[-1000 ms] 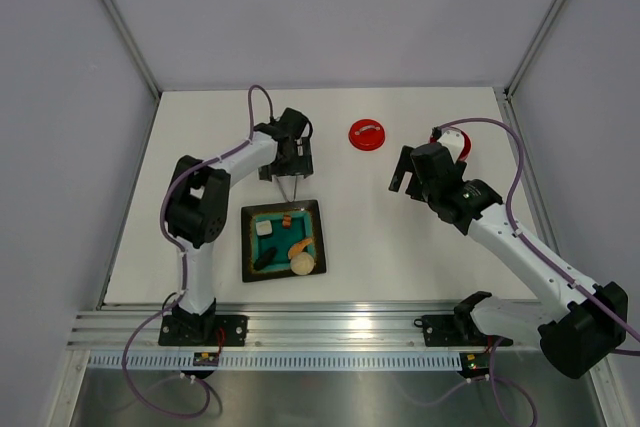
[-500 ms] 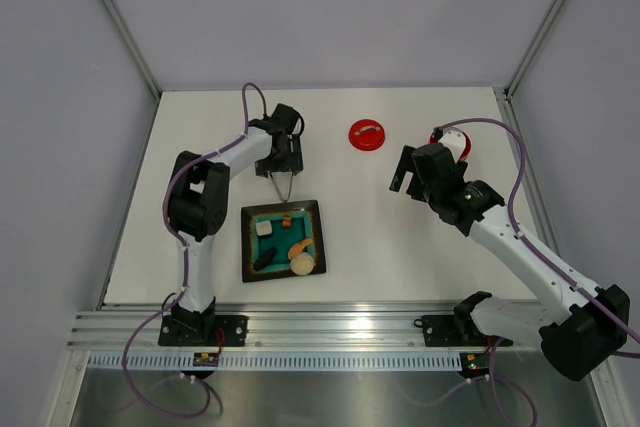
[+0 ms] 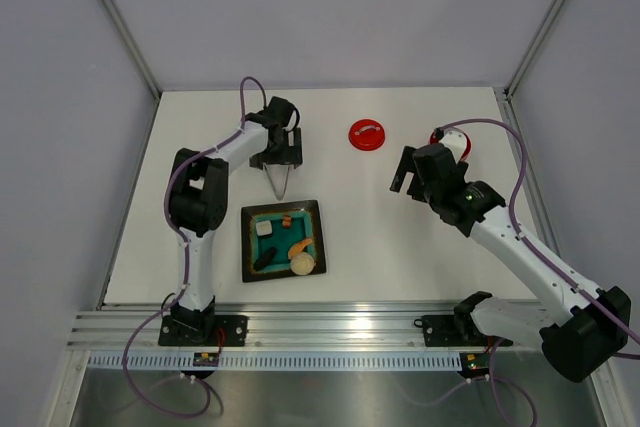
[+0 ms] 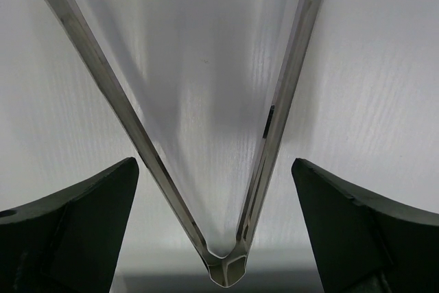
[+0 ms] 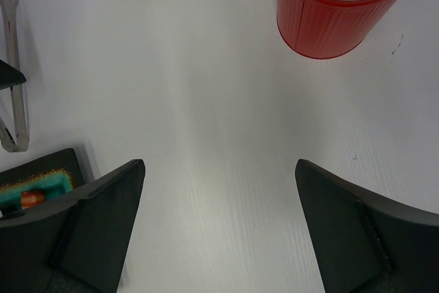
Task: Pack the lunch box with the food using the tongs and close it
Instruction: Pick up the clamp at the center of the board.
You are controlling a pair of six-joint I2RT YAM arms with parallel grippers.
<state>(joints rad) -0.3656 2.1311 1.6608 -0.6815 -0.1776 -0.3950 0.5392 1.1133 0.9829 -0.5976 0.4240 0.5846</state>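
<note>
Item: tongs point(image 3: 283, 180), slim silver V, apparently lying flat on the tabletop point(image 3: 380, 237).
Location: 12 o'clock of the dark plate point(image 3: 246, 247) and just clear of its rim, seen from the top camera.
Long axis: runs 12 to 6 o'clock, with the joined end at 6 toward the plate and the two tips at 12.
Left gripper point(image 3: 280, 152): poised directly over the tongs. Its jaws are spread wide. In the wrist view the fingers point(image 4: 82, 224) flank the joined end, and neither touches metal.
Right gripper point(image 3: 406, 175): jaws wide with nothing between them, well apart from the tongs at their 3 o'clock.
Nearer arm: the left, by a clear margin.
Lunch box point(image 5: 336, 12): red canister, upright and uncovered, at 1 o'clock of the right jaws and partly masked by that arm from above.
Lid point(image 3: 366, 134): lies separately, handle up, at 2 o'clock of the tongs.
Food point(image 3: 288, 242): all pieces appear to sit on the plate, none in the canister.
Stage, as judged: the tongs are not yet gripped and packing has not begun.
Coming move, as judged: the left jaws should close across the two arms. The closing line needs to run 9 to 3 o'clock, square to the long axis.
Risk, as judged: a grip at the joined end would leave the tips unable to pinch.
</note>
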